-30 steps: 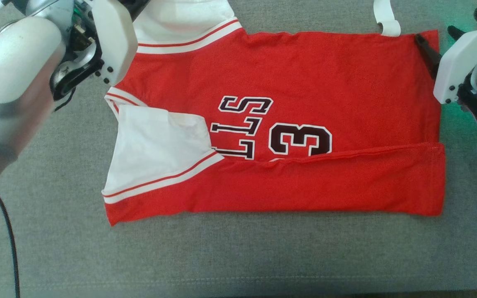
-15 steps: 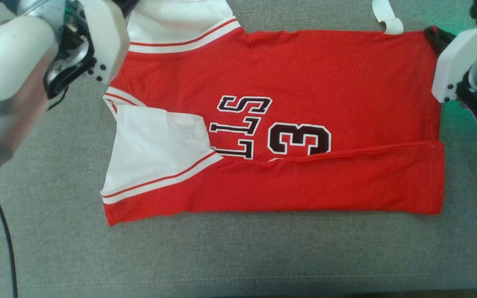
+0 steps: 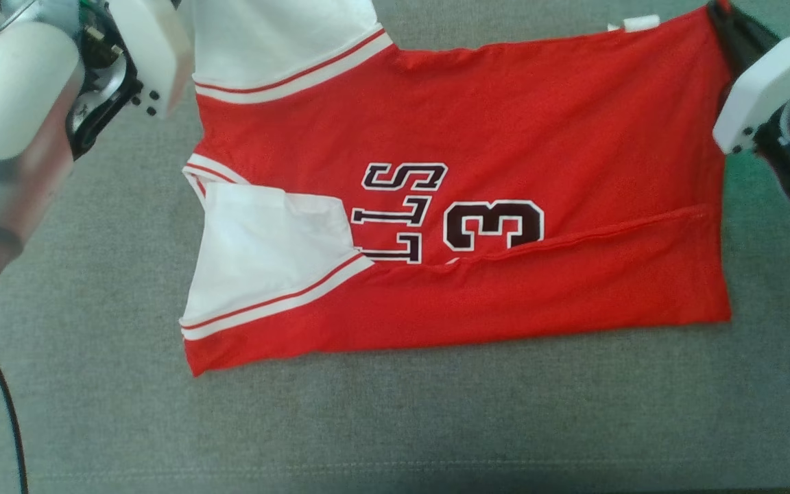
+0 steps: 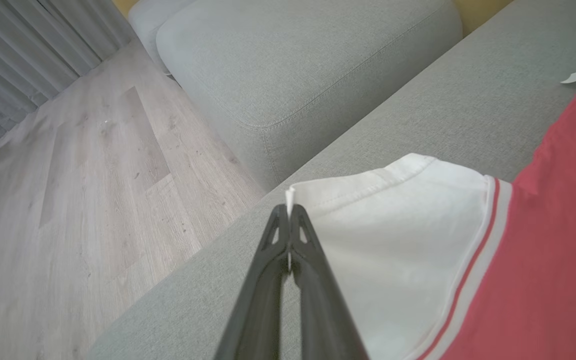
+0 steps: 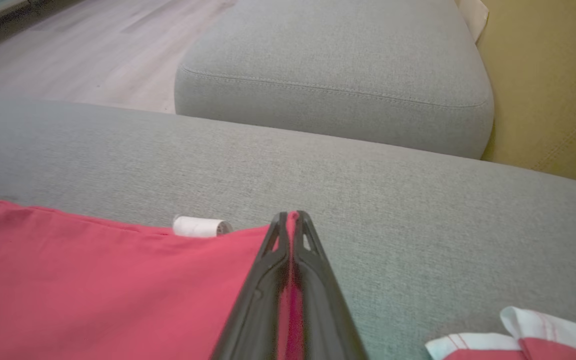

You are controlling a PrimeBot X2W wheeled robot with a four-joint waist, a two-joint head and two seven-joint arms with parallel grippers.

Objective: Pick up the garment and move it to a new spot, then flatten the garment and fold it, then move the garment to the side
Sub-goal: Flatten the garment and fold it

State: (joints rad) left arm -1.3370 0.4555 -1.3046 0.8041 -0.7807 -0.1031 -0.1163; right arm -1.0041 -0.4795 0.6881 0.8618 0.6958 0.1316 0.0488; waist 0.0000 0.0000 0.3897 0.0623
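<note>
Grip at 2 ends of the jersey [image 3: 539, 130]: left gripper [image 4: 289, 222] clamped on its white sleeve, right gripper [image 5: 292, 220] clamped on its red corner.

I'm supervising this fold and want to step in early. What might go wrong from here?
The left fingers pinch only the very edge of the white sleeve, so it may slip out when pulled.
The right fingers hold the red hem corner; uneven pulling might skew the jersey.
The folded lower flap lies loose and could fall open if the jersey lifts.
</note>
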